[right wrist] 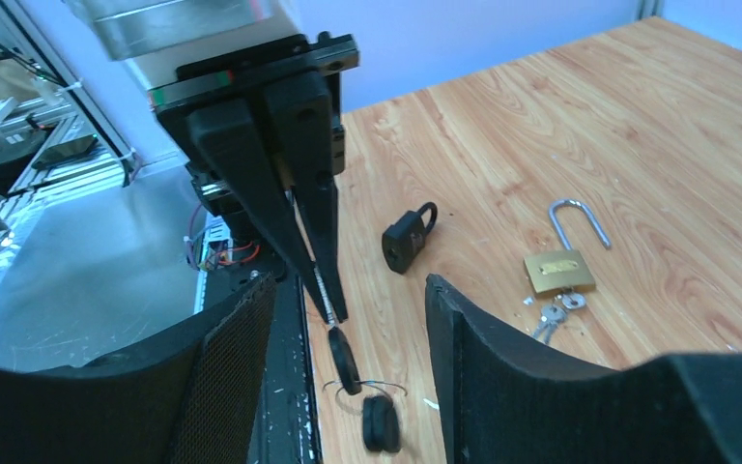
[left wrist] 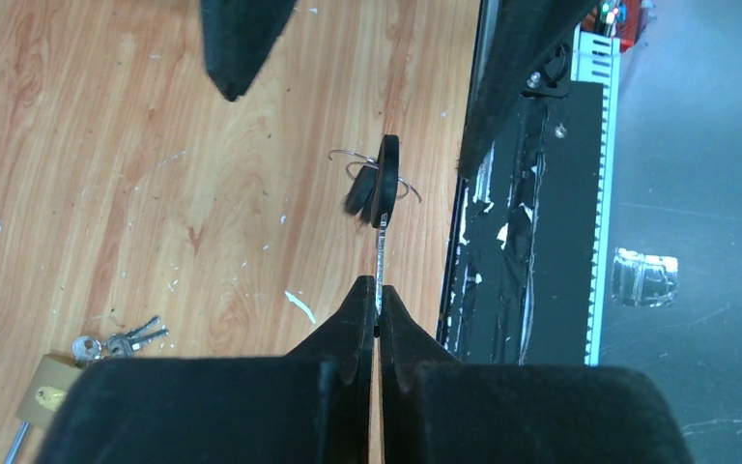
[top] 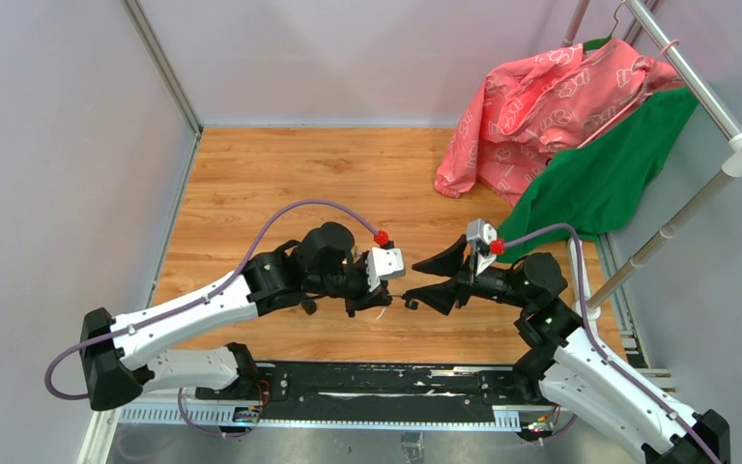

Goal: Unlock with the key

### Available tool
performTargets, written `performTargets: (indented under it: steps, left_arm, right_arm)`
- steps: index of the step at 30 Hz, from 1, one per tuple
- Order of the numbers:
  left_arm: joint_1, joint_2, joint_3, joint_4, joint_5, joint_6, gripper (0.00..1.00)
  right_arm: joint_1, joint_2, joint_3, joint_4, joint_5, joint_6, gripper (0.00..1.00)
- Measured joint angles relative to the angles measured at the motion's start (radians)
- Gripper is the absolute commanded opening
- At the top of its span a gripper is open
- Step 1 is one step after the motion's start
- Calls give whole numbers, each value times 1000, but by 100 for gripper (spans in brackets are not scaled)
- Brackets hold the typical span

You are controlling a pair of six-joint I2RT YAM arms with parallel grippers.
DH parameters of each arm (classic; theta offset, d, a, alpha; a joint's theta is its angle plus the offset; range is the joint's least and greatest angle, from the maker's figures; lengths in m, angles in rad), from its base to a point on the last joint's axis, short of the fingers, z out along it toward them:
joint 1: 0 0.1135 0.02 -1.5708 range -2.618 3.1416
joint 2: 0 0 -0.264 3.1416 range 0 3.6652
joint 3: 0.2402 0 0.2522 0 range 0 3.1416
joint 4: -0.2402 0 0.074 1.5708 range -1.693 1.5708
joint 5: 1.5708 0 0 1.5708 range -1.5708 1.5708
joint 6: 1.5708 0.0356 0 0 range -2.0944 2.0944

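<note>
- Table [top: 251,184], under the L arm's wrist: black padlock [right wrist: 406,242] with its shackle down. Just beyond it lies a brass padlock [right wrist: 560,273] with its shackle up and a small bunch of keys [right wrist: 551,317] at its base. The black one partly shows in the top view.
- L gripper [left wrist: 379,295]: clamped shut on the key [left wrist: 386,184], pinching the blade only. The black head sticks out past the fingertips, in the air above the table's near edge.
- A 2nd black-headed key [left wrist: 358,193] dangles beside the head and touches nothing else.
- Key's long axis is in line w/ the L fingers, running L to R. Blade end is in the L grip, head end points at the R arm.
- R gripper [top: 412,286]: jaws apart and holding nothing. Its fingers [right wrist: 242,367] stand one each side of the key head w/ a gap on both sides.
- Head sits about at the mouth of those jaws, edge-on to both wrist cams, so its flat faces look roughly turned to the R pads.
- Judgement: this is a handover. R arm is the nearer free one and looks lined up to take the head. Pinch on the flats, not the dangling key.
- Both locks lie to the L, away from the R gripper. The black one, shackle down, looks the likelier target.
</note>
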Motion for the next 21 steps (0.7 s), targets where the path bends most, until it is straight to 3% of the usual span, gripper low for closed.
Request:
performTargets:
  steps: [21]
  left_arm:
    - [71, -177, -90, 95, 68, -76, 0]
  right_arm:
    - [69, 61, 0, 141, -66, -6, 56]
